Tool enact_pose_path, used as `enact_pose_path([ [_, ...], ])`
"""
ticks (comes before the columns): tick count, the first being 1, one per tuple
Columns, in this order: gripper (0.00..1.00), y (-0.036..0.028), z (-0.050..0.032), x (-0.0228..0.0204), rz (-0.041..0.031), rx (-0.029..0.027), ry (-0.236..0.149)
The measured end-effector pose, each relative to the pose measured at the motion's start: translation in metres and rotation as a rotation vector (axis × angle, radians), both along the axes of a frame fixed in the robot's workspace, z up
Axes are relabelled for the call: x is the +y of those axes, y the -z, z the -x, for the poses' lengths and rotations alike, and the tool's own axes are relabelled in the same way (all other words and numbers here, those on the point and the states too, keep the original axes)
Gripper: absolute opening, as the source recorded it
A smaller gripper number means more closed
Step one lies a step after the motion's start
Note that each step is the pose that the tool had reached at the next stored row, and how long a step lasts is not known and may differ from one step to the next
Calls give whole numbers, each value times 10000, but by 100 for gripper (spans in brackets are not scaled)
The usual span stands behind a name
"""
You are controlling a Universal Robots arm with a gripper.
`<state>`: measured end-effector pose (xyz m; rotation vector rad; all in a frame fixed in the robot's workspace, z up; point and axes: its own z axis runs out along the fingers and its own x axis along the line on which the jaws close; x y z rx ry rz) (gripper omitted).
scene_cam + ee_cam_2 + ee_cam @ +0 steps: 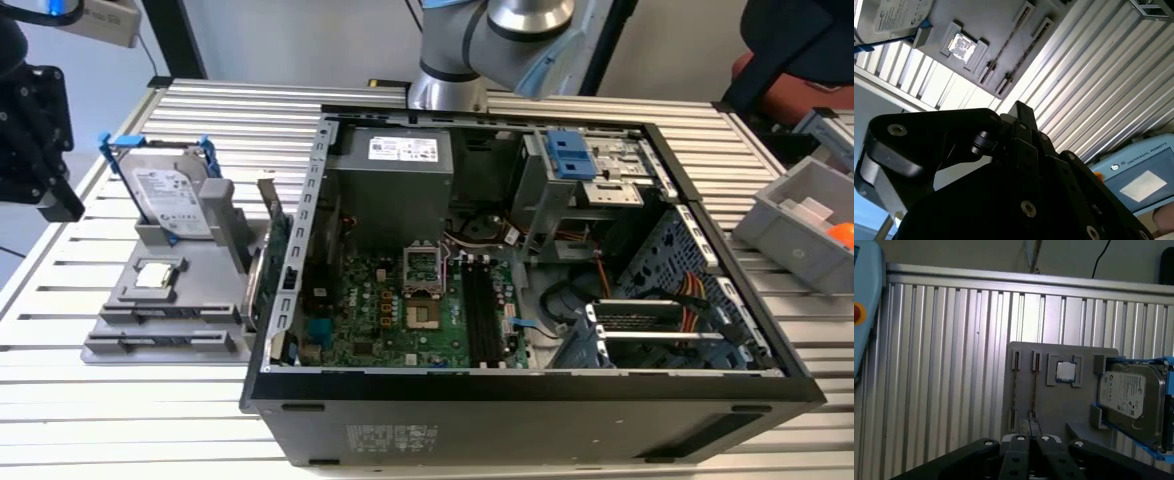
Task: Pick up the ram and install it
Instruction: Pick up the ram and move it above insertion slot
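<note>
Barely started — hovering by the grey holder [1054,407] with gripper [1030,426] pinched closed on nothing, ram [1034,385] unlifted, memory slots [485,310] unfilled.

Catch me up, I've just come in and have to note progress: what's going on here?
A robot arm works on fitting ram into an open computer case. Its gripper hangs near the grey tray, jaws apparently shut and empty. The ram lies in its tray slot, beside the processor chip and hard drive, not yet picked up.
</note>
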<state>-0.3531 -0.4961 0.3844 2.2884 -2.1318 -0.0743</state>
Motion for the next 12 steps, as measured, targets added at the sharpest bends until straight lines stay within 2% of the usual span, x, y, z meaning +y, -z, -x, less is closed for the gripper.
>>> enact_pose_path([
  [4, 0, 0, 0, 2, 1, 1, -557],
  [12, 0, -1, 0, 2, 1, 1, -1055],
])
